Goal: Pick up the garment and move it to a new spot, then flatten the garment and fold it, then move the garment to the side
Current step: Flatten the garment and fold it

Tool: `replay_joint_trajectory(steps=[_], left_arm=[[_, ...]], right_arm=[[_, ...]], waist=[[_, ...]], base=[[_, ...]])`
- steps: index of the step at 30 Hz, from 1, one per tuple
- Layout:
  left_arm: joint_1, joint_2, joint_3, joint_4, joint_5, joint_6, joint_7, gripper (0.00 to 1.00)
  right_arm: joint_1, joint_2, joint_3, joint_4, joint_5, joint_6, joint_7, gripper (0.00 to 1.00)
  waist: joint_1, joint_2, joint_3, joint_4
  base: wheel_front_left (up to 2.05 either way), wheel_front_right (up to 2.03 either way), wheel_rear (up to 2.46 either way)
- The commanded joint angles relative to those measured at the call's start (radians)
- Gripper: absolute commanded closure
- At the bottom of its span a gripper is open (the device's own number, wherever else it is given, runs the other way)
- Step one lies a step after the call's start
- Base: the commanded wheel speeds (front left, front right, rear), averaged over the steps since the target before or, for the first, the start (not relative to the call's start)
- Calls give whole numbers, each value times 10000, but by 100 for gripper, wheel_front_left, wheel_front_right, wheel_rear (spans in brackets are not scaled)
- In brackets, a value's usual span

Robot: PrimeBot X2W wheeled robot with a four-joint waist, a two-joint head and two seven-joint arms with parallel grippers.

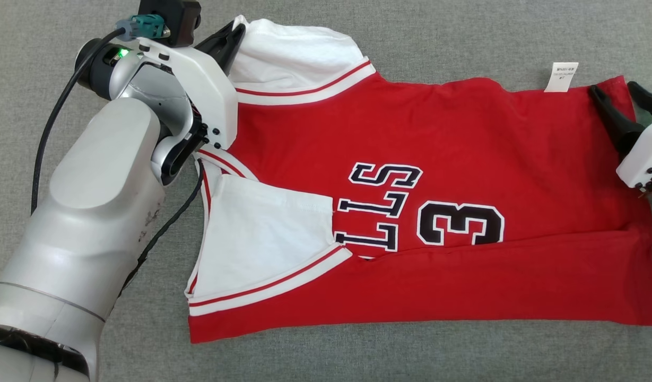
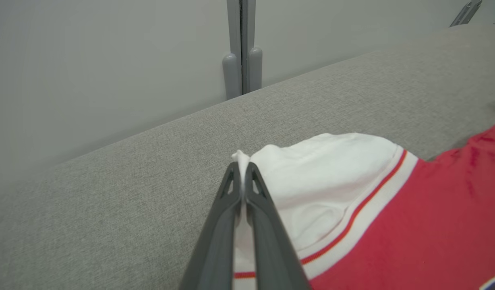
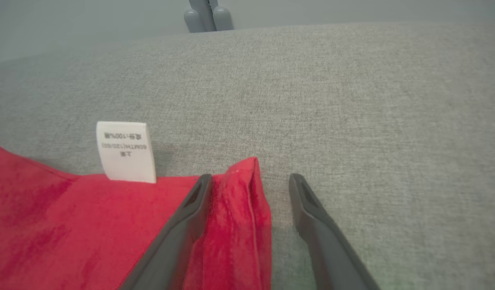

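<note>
Grey upholstered surface (image 1: 463, 37) carries the red garment (image 1: 437, 138), spread across it with its near side folded over part of the lettering. The left gripper (image 2: 242, 167) is pressed together on the far white sleeve (image 2: 324, 177). The right gripper (image 3: 250, 179) stands spread astride the hem corner, gripping nothing. Pulling by the sleeve alone would likely skew the fold.

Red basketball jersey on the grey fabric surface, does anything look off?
The white care label sticks out past the far edge of the red basketball jersey onto the grey fabric surface, beside the open right gripper.
</note>
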Motion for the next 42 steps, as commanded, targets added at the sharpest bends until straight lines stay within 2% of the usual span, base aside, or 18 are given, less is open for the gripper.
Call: replay_joint_trajectory(steps=[1, 2, 8, 16, 23, 31, 38, 42], left_arm=[[-49, 81, -7, 47, -69, -4, -38, 100], [-59, 100, -12, 72, -70, -4, -39, 100], [-293, 219, 24, 225, 21, 143, -177, 100], [-729, 259, 240, 506, 119, 590, -820, 100], [-1209, 136, 429, 1060, 278, 1052, -1977, 100], [-1038, -198, 163, 1755, 162, 556, -2532, 100], [-480, 68, 22, 1655, 13, 288, -2759, 100], [98, 354, -366, 1262, 371, 338, -2966, 100]], right_arm=[[17, 4, 206, 59, 194, 0, 57, 70], [-19, -19, 294, 47, 269, 0, 52, 100], [-434, -222, 539, 116, 452, -2, -500, 100], [-1037, -239, 652, 506, 410, -2, -1382, 100], [-1604, -59, 896, 969, 156, -3, -2292, 100], [-1338, -41, 1383, 942, 439, -2, -3294, 100], [-605, -337, 1575, 449, 952, -2, -3645, 100], [-94, -566, 1683, 189, 1165, -2, -3699, 100]], waist=[[0, 0, -4, -24], [0, 0, -2, -37], [0, 0, 135, -115], [0, 0, 378, -177], [0, 0, 511, -239], [0, 0, 213, -123], [0, 0, -481, -35], [0, 0, -914, 27]], base=[[0, 0, 0], [0, 0, 0], [0, 0, 0], [0, 0, 0], [0, 0, 0], [0, 0, 0], [0, 0, 0], [0, 0, 0]])
